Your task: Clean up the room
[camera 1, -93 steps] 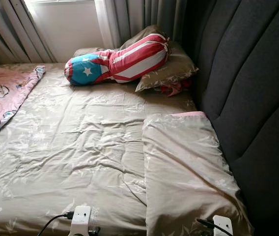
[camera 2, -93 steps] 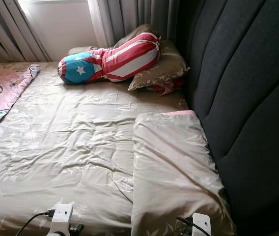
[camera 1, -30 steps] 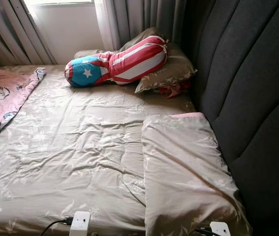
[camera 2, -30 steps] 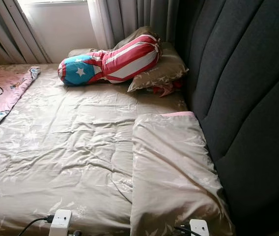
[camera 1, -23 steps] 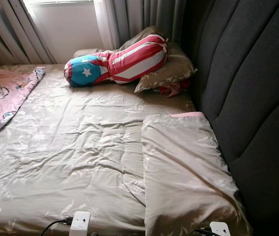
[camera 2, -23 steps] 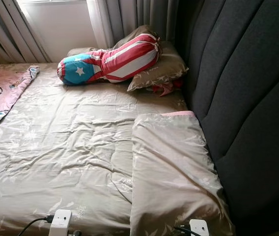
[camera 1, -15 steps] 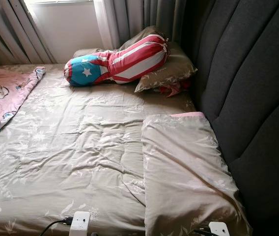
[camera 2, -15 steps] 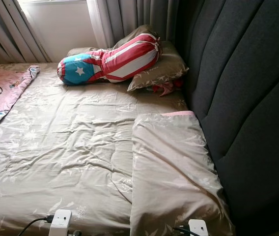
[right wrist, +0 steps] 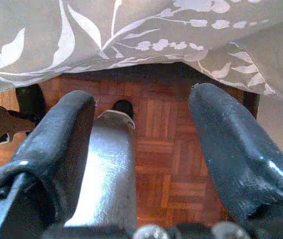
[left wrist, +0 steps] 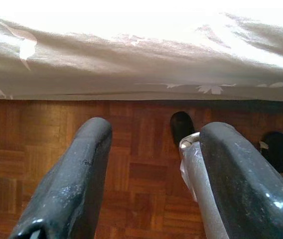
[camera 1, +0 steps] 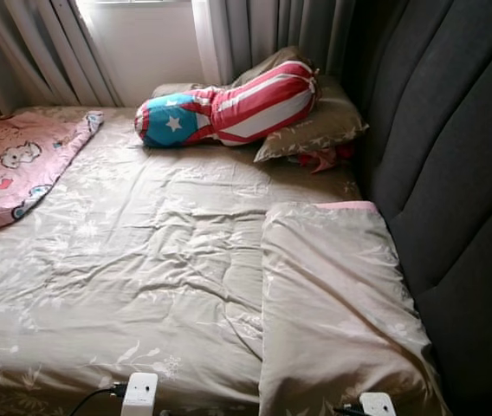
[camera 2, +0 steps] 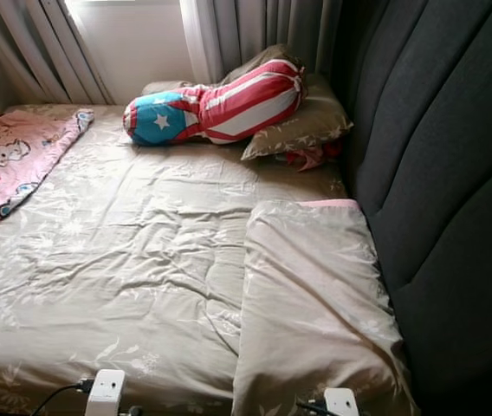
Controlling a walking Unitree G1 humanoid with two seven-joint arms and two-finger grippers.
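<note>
A bed (camera 1: pixel 142 260) with a wrinkled beige floral sheet lies before me. A beige pillow (camera 1: pixel 333 303) lies flat at the near right, against the dark padded headboard (camera 1: pixel 454 173). A red, white and blue star bolster (camera 1: pixel 229 108) rests on a second beige pillow (camera 1: pixel 315 130) at the far end. A pink cartoon blanket (camera 1: pixel 16 165) lies at the far left. My left gripper (left wrist: pixel 151 169) hangs open over the wooden floor beside the bed edge. My right gripper (right wrist: pixel 141 149) also hangs open, below the sheet's hem.
Grey curtains (camera 1: pixel 255 35) and a bright window (camera 1: pixel 142 39) stand behind the bed. A red cloth (camera 1: pixel 320 159) peeks from under the far pillow. Parquet floor (left wrist: pixel 42 144) runs under the bed's near edge.
The camera has turned a little to the left, so more of the pink blanket shows. Nothing on the bed has moved.
</note>
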